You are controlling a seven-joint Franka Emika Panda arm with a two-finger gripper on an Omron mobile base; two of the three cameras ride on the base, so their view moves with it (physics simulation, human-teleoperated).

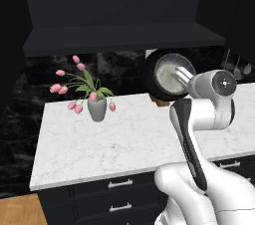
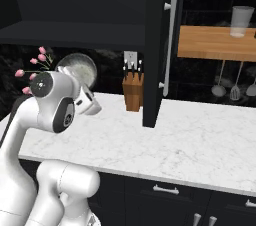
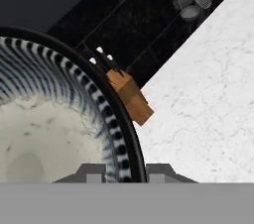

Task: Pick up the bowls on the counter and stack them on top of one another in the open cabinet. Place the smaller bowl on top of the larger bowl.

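The larger bowl [image 1: 172, 75] hangs in the air above the back of the counter [image 1: 119, 139], tipped on edge with its pale speckled inside facing the base, just below the cabinet [image 1: 124, 37] shelf board. The end effector [image 3: 125, 172] is clamped on its dark rim, one finger inside and one outside. The arm rises from the base, elbow bent, forearm reaching forward; a flower vase [image 1: 97, 109] stands to the left and a knife block [image 2: 133, 91] behind.

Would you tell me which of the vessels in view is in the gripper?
The larger bowl, pale and speckled inside: the gripper pinches its rim. The grey vase stands on the counter, the clear cup on the wooden shelf.
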